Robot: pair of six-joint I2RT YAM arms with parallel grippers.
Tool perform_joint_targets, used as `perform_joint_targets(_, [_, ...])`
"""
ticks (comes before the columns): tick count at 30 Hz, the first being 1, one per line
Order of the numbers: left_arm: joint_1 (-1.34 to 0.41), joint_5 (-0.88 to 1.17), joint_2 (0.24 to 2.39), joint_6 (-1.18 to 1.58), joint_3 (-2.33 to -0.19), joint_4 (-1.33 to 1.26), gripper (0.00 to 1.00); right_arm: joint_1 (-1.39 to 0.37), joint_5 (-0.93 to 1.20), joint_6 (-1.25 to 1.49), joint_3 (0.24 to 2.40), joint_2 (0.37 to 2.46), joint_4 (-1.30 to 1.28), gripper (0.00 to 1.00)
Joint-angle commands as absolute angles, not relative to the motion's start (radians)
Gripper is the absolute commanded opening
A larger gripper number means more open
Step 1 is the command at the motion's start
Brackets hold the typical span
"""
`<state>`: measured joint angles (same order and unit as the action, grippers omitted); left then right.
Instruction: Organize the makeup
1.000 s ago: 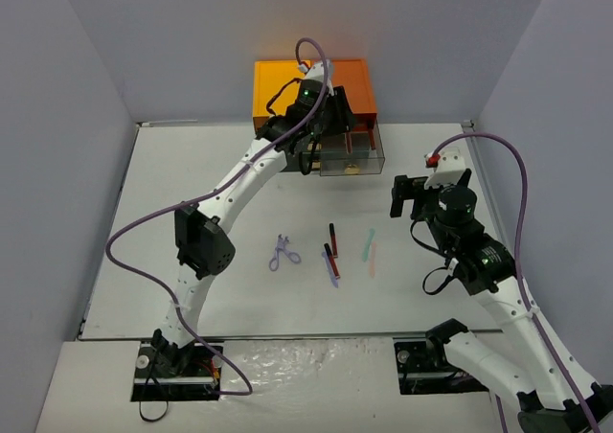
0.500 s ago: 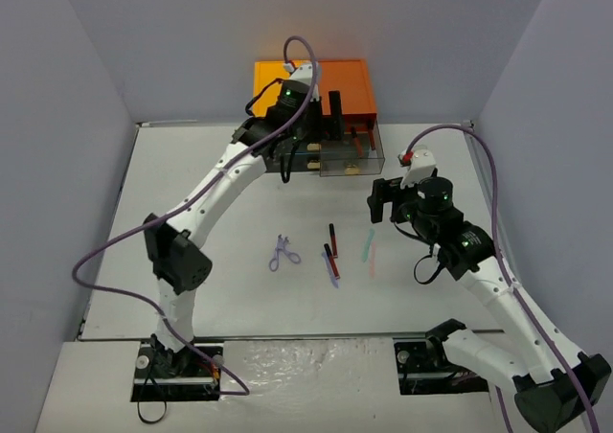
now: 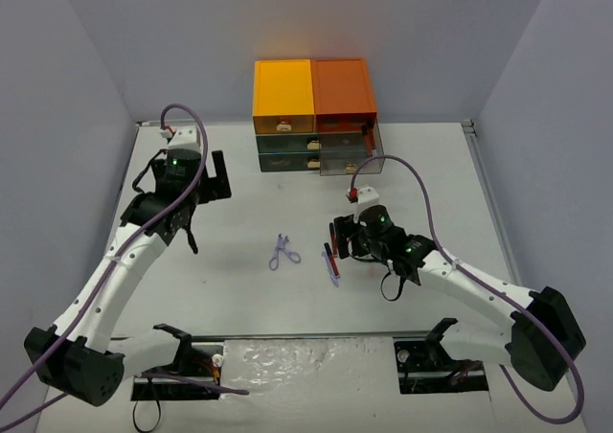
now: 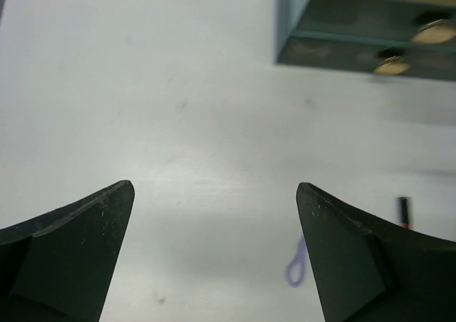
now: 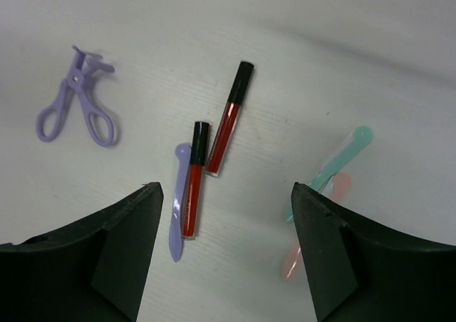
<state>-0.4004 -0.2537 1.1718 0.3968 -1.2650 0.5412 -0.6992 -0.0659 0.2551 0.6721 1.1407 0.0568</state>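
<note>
The right gripper point(image 5: 226, 194), fingers spread and empty, is hovering over two red-and-black tubes point(image 5: 194, 183). They are lying lengthwise away from it, across its closing line, with a purple stick point(image 5: 176, 222) just beside them. The mint stick point(image 5: 342, 154) and pink stick point(image 5: 292, 261) are lying by its right finger, and the purple curler point(image 5: 76, 87) is lying off to the left. The left gripper point(image 4: 214, 194), gaping empty, is hanging well apart, facing the bare table left of the drawer box point(image 3: 311, 98).

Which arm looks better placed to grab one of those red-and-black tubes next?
Right, probably. The right arm's fingers hang open above the two red-and-black plastic tubes, while the left arm's fingers are far off to the side.
</note>
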Motion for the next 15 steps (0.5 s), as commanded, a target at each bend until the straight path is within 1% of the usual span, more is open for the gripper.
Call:
perform_joint_targets(1, [-0.297, -0.306, 1.048, 0.34, -1.105, 0.519, 0.97, -0.747, -0.091, 0.325, 0.633, 1.208, 0.185, 0.61])
perform_joint_targets(3, [-0.254, -0.306, 1.024, 0.325, -1.052, 0.503, 0.97, -0.761, -0.094, 0.337, 0.624, 1.245, 0.186, 0.58])
perform_joint_targets(8, [-0.208, -0.295, 1.009, 0.302, -0.975, 0.434, 0.97, -0.807, -0.104, 0.378, 0.604, 1.306, 0.197, 0.46])
perform_joint_targets(15, [-0.192, -0.285, 1.042, 0.305, -0.914, 0.373, 0.97, -0.833, -0.135, 0.42, 0.574, 1.364, 0.216, 0.39])
